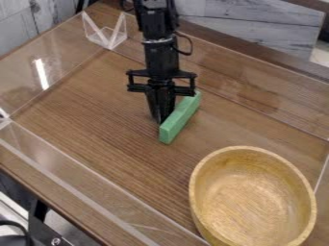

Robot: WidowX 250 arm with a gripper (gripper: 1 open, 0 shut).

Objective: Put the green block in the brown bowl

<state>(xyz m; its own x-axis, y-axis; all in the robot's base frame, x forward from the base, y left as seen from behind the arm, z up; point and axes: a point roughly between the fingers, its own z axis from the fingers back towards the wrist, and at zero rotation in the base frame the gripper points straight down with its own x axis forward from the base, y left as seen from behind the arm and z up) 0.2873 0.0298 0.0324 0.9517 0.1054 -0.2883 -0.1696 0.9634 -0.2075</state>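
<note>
The green block (183,117) stands on its long narrow edge on the wooden table, angled from near left to far right. My gripper (160,112) points straight down with its dark fingers shut together, and the tips rest against the block's left long side. Nothing is between the fingers. The brown bowl (197,188) stands empty at the near right, a short way in front of the block and to its right.
Low clear plastic walls (77,183) fence in the wooden table (90,115). A small clear plastic stand (103,35) sits at the back left, behind the arm. The table's front left edge drops off past the wall.
</note>
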